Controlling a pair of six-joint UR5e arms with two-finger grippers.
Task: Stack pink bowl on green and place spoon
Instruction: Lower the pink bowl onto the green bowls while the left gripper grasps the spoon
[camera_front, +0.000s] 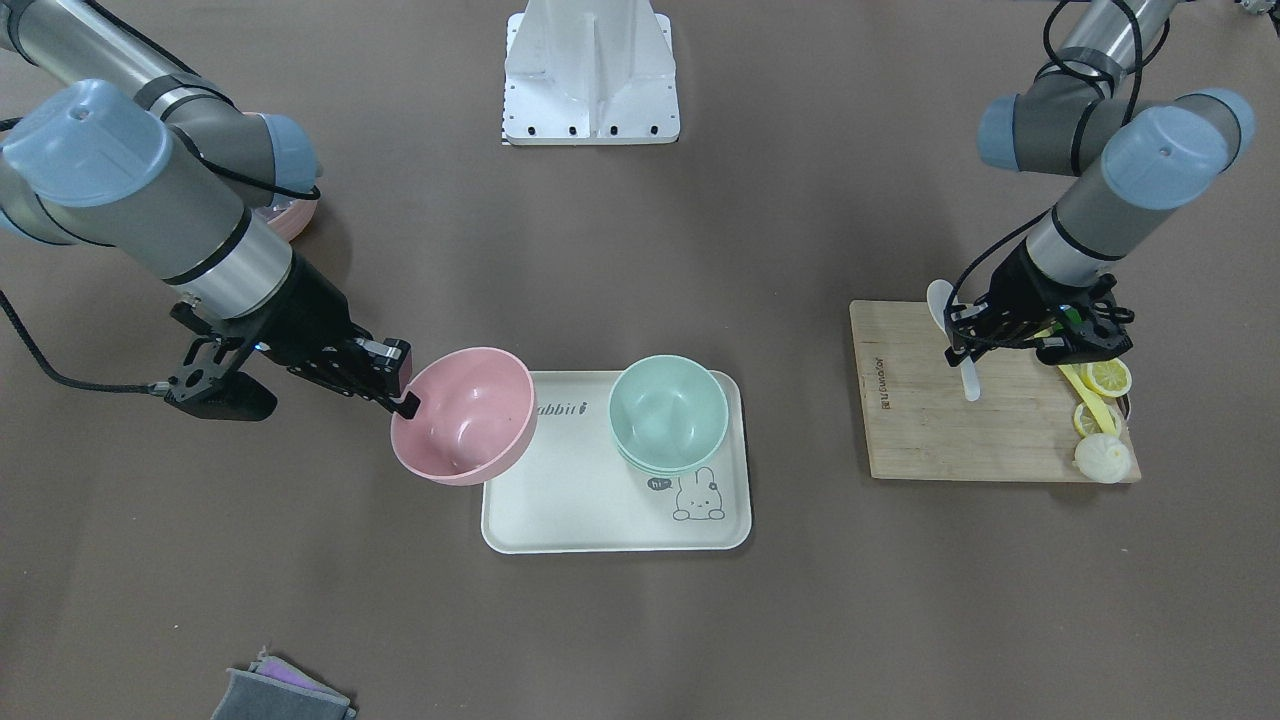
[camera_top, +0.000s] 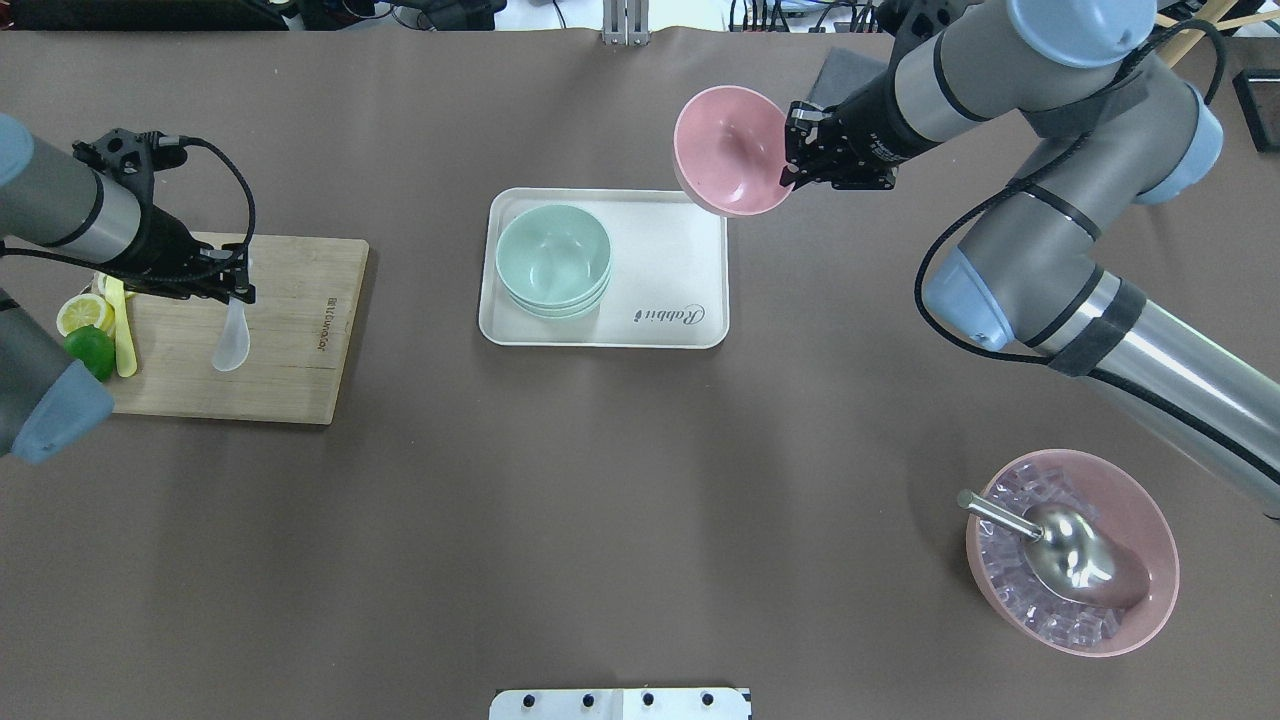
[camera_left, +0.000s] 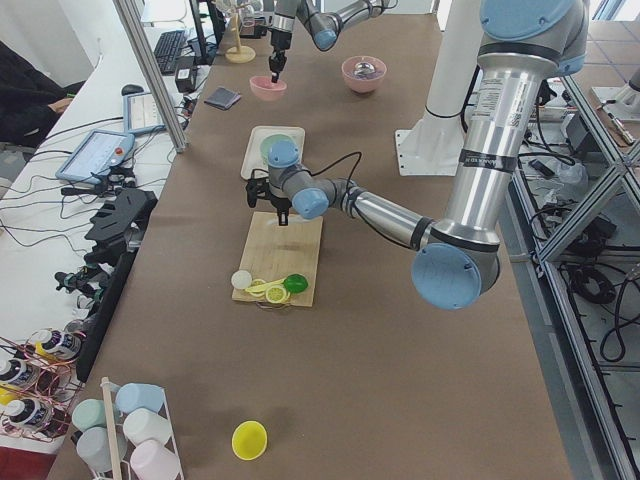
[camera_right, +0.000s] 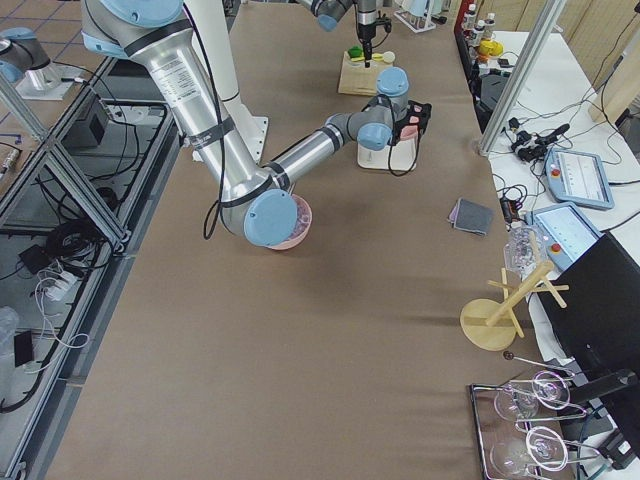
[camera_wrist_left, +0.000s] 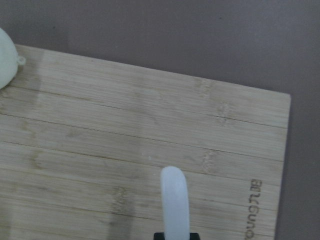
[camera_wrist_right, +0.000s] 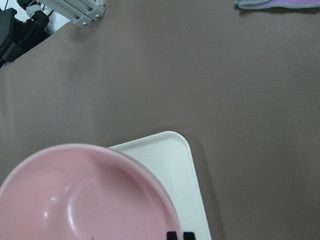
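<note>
The bench (camera_top: 600, 520) carries a cream tray (camera_top: 680, 250) at its middle and a wooden cutting board (camera_top: 290, 340) off toward the robot's left. The pink bowl (camera_top: 728, 150) is in the air, tilted with its mouth turned partly sideways, over the tray's corner on the robot's right. The right hand (camera_top: 793, 170) pinches its rim, one finger inside the wall and one outside. It looks like a light, rigid, smooth bowl, so a rim pinch should bear the weight. The slick wall could pivot between the fingers, though, so I would level it before lowering it. The green bowl (camera_top: 553, 258) stands upright on the tray's other half, apart from the pink one. It seems to top a nest of like bowls, judging by the extra rims below it. Being the same size, the pink bowl should seat snugly if centred, but might rock or skid if it lands off-centre. The spoon (camera_top: 232, 340) is over the cutting board, with the left hand (camera_top: 238, 292) closed on its handle and the scoop toward the robot. Whether it is clear of the wood I cannot tell. It looks glossy, hard and probably brittle, and it is held where I would take it, mid-handle across the narrow width.
</note>
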